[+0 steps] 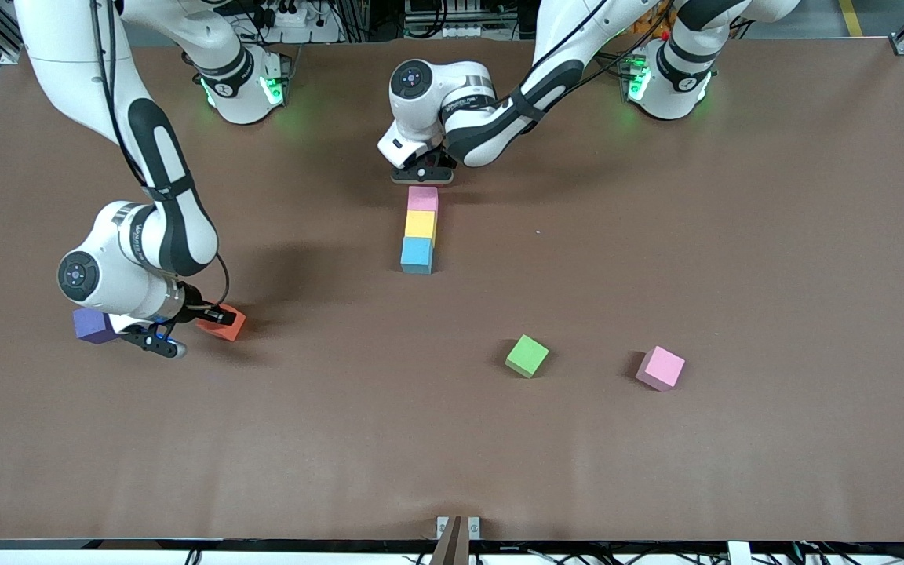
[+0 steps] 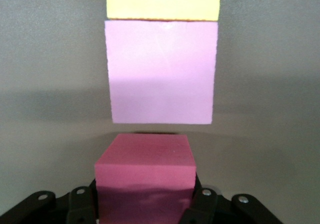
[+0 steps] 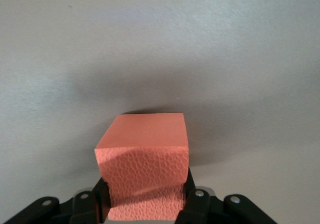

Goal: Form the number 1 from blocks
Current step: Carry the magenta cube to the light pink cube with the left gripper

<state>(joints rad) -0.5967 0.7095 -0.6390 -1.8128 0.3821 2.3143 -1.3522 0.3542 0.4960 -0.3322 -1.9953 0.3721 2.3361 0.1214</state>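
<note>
At row's end, left tool [image 1: 421,174] pinches crimson block [image 2: 144,176], seen only by wrist; right tool [image 1: 213,318] pinches orange block [image 3: 143,159].

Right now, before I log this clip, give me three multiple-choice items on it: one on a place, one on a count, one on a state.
1. Which block of the line lies nearest the front camera?
A. yellow
B. sky-blue
C. green

2. How many blocks lie touching in the line?
A. three
B. five
C. one

3. What does the right hand grip?
A. the purple cube
B. nothing
C. the orange block

Key:
1 B: the sky-blue block lies lowest in the line, below the yellow block and a pink block.
2 A: only those three touch; the crimson block sits apart in the left hand.
3 C: the right hand is shut on the orange block, beside the purple cube.
</note>
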